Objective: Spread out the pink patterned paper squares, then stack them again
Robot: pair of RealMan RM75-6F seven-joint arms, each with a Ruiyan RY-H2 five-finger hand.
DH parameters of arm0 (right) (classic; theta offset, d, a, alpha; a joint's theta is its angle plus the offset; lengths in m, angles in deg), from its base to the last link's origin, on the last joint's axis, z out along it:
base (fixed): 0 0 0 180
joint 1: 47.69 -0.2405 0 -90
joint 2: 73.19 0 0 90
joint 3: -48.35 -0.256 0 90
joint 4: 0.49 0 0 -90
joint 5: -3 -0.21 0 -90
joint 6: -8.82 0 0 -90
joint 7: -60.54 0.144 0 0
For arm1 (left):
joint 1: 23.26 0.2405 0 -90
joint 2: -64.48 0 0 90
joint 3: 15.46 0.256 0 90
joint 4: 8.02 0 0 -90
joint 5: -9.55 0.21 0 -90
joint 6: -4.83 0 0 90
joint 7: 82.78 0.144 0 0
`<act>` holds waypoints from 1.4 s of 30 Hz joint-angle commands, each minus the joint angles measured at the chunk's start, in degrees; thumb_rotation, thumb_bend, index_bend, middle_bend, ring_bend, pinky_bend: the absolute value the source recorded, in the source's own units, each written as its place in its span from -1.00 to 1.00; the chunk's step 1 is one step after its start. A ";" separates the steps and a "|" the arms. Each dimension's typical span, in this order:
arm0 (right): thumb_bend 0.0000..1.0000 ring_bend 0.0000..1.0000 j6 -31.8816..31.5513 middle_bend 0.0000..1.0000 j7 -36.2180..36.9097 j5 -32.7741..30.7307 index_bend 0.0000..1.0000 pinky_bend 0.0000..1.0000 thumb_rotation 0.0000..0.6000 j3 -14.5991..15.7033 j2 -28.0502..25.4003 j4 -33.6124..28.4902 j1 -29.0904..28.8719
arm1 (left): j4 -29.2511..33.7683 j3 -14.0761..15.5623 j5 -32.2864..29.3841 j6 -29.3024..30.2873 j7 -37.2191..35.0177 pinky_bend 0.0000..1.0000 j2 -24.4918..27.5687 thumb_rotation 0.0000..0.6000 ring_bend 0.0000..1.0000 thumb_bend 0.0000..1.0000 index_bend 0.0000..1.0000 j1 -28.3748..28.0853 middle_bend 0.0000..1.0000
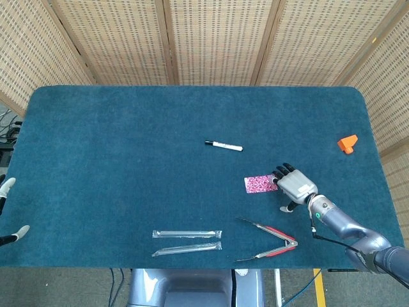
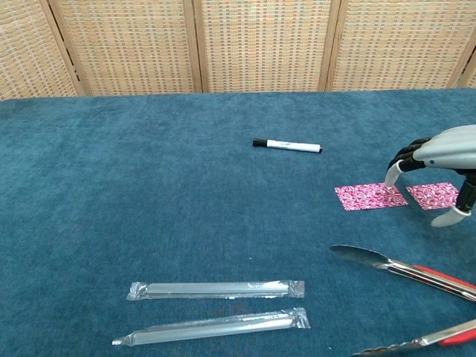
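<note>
1. Spreading appeared to be the step in hand: two pink patterned paper squares lay flat and side by side on the table, the left square just apart from the right square.
2. The right robot hand hovered over both squares with fingers apart and nothing grasped; one pale fingertip pointed down at the far right corner of the left square, though contact could not be confirmed.
3. Whether the left square was a single sheet or a remaining pile could not be told; if a pile, the next move would call for pressing the top sheet lightly and sliding it sideways; if not, restacking would call for dragging one square onto the other.
4. From the head view the right robot hand hid the right square entirely.
5. The left robot hand was cut off at the frame edge; only pale fingertips showed, so its state could not be judged.
6. The tongs ran out of frame in the chest view.
</note>
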 commanded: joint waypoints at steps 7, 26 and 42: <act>-0.48 -1.00 1.64 -0.72 -2.33 -0.80 -0.62 -1.00 0.46 0.04 2.24 0.72 -1.12 | -0.86 0.07 -0.22 -0.05 -1.00 -1.00 0.00 1.00 -1.00 -0.93 -0.94 0.24 -1.00; -0.48 -1.00 2.51 -0.72 -5.02 -1.81 -0.62 -1.00 0.47 0.00 4.56 4.95 -2.16 | -1.23 0.10 -0.45 0.51 -1.56 -1.00 0.13 1.00 -1.00 -0.92 -0.94 0.88 -1.00; -0.48 -1.00 4.53 -0.70 -5.71 -4.51 -0.60 -1.00 0.47 -1.60 5.88 10.60 -3.88 | -1.55 0.12 -1.14 0.41 -1.94 -1.00 0.20 1.00 -1.00 -0.93 -0.94 1.29 -1.00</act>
